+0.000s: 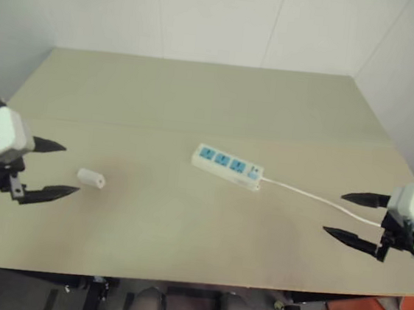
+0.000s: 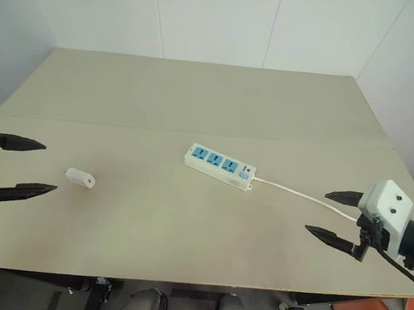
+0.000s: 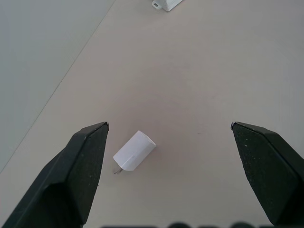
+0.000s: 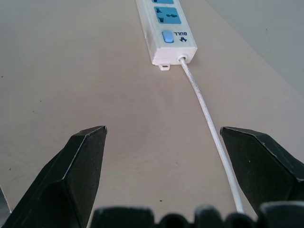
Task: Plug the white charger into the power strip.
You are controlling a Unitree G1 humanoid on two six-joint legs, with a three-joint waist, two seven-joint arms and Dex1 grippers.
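Nothing done yet: white charger point(image 1: 91, 178) lies loose on the surface point(image 1: 198, 102) just ahead of the left claw point(image 1: 56, 169), which is spread wide and empty, all three sockets free. Power strip point(image 1: 227, 166) sits mid-surface, well ahead of the right claw point(image 2: 334, 218), also spread and empty, cord point(image 2: 299, 193) trailing back under it. Left: pick, carry, insert; open room all round, charger nearer the front edge, walls well off.
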